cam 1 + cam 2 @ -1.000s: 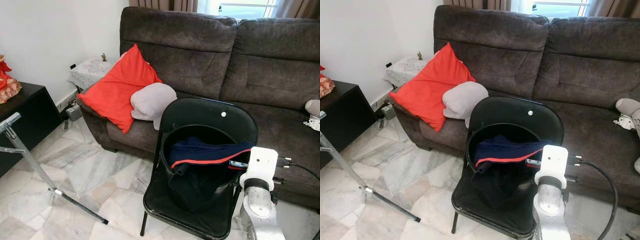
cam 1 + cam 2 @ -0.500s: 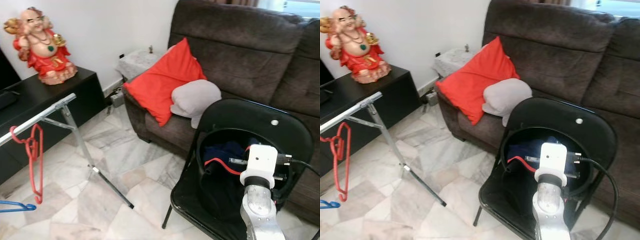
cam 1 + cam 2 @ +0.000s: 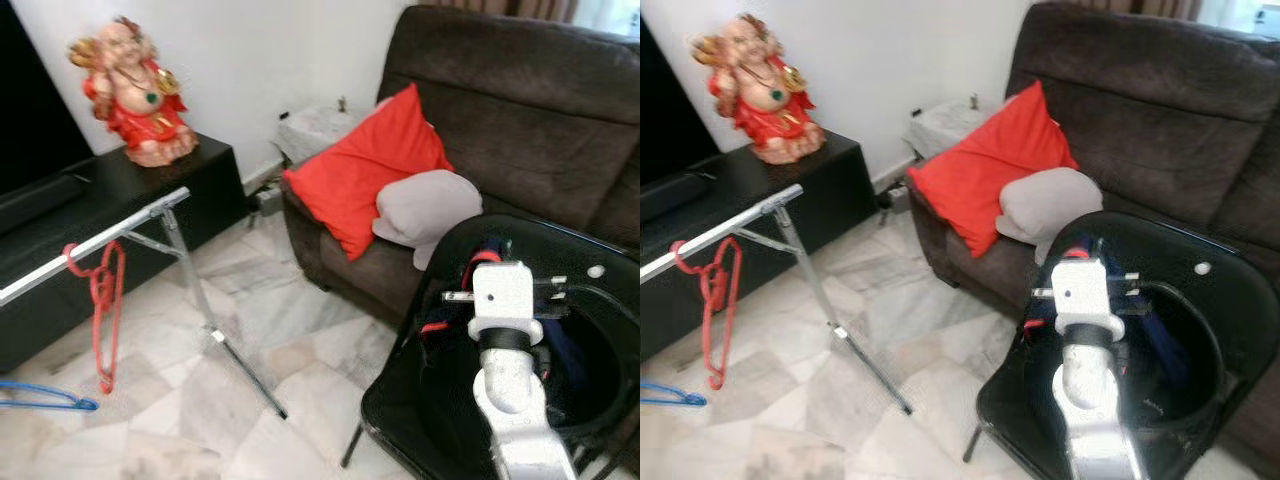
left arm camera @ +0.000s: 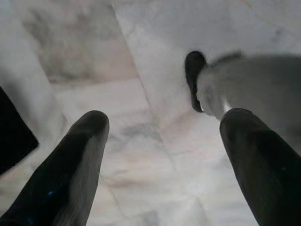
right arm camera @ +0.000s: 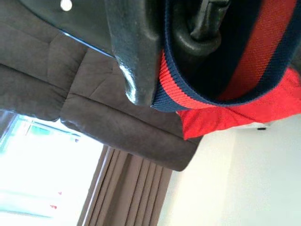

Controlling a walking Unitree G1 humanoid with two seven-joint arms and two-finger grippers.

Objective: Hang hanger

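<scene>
Veined marble floor (image 4: 155,155) beneath spread left fingers (image 4: 70,165); right fingers' state unclear against striped knit garment (image 5: 263,61).

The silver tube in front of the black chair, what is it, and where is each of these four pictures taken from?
That tube is the right arm of a walking humanoid robot. The two wide room pictures come from the camera pair on its head. They show a metal drying rack with a red hanger on its rail, and a black chair. The other two come from wrist cameras. The left pincer is open above the marble floor, holding nothing. The right wrist camera sits close against a navy and red garment; whether it is gripped I cannot tell.
</scene>
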